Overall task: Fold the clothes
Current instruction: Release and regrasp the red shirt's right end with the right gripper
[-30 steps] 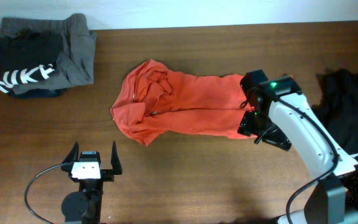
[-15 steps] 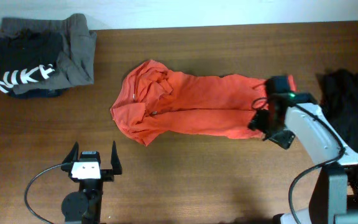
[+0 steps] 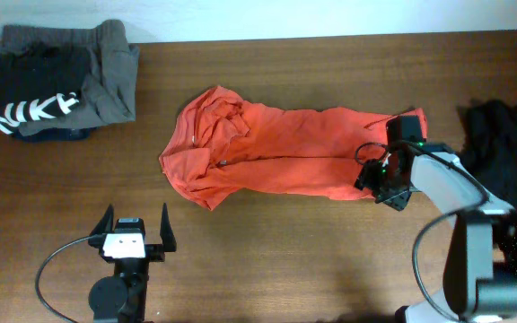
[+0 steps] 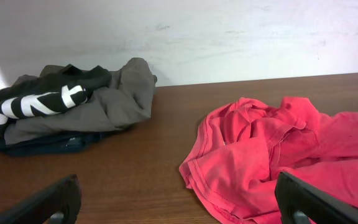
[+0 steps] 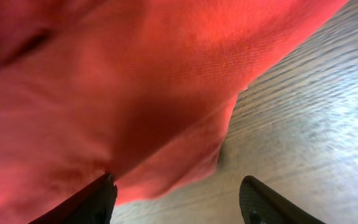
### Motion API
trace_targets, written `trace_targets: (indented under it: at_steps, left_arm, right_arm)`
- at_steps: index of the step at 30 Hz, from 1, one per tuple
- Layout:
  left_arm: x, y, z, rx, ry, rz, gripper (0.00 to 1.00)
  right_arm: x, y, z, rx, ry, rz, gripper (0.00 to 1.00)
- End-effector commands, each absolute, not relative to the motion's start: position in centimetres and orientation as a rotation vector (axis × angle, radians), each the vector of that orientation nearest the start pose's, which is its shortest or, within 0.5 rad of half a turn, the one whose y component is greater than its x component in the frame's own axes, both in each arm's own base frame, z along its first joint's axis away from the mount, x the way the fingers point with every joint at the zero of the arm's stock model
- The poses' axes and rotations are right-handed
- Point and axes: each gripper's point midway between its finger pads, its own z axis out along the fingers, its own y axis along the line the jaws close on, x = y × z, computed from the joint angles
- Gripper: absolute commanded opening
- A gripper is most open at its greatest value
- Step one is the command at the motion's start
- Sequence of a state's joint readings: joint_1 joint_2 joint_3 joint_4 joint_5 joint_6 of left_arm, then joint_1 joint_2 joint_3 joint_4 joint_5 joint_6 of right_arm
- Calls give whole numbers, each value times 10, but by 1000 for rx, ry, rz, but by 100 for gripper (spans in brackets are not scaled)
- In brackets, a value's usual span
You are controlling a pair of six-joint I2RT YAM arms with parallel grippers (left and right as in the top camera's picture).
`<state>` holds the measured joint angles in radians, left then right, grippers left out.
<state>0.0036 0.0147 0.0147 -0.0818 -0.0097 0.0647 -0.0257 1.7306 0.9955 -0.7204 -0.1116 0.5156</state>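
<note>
The clothes here are chiefly a red-orange shirt point(image 3: 276, 148) lying crumpled lengthwise across the middle of the table, collar end to the left. My right gripper point(image 3: 372, 183) sits low at the shirt's lower right edge. In the right wrist view its jaws point(image 5: 178, 186) stand apart, with the shirt's hem point(image 5: 166, 168) hanging between them and bare wood on the right side. My left gripper point(image 3: 135, 221) rests open near the front left, short of the shirt. The left wrist view shows the shirt's collar end point(image 4: 260, 149) ahead and to the right of the left gripper point(image 4: 176, 190).
A pile of grey and black garments with white lettering point(image 3: 52, 81) lies at the back left, also seen in the left wrist view as the pile point(image 4: 73, 106). A black garment point(image 3: 501, 161) lies at the right edge, close behind my right arm.
My right gripper came down to the shirt's lower right edge, still over that end. Its jaws have narrowed. The left arm has not moved.
</note>
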Motion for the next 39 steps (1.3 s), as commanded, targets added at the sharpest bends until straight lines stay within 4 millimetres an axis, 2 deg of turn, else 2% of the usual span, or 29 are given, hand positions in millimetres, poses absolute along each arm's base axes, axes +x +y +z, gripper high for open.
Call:
trace_targets:
  at_steps: [1, 9, 13, 15, 18, 21, 25, 27, 29, 31, 39]
  left_arm:
    - [246, 2, 156, 61, 1652, 66, 99]
    - [246, 2, 156, 61, 1652, 66, 99]
    - [246, 2, 156, 61, 1652, 66, 99]
    - [246, 2, 156, 61, 1652, 66, 99]
    - [246, 2, 156, 61, 1652, 66, 99]
    - [246, 2, 156, 61, 1652, 66, 99]
    - [246, 2, 156, 61, 1652, 66, 99]
    - [246, 2, 156, 61, 1652, 66, 99]
    - [246, 2, 156, 61, 1652, 67, 99]
    - [246, 2, 156, 61, 1652, 66, 99]
    - [246, 2, 156, 61, 1652, 66, 99]
  right_arm:
    - [306, 12, -3, 822, 2987, 206, 69]
    - [306, 2, -4, 823, 2976, 123, 71]
    - [314, -2, -4, 813, 2941, 97, 70]
    - [316, -2, -3, 818, 2929, 101, 64]
    - [317, -3, -3, 837, 2920, 91, 50]
    - [316, -4, -4, 838, 2922, 83, 47]
    - [314, -7, -4, 840, 2924, 54, 34]
    - [314, -7, -4, 841, 2924, 55, 25]
    - [314, -7, -4, 842, 2924, 55, 12]
    - [314, -7, -4, 870, 2916, 55, 5]
    - [314, -7, -4, 891, 2910, 57, 4]
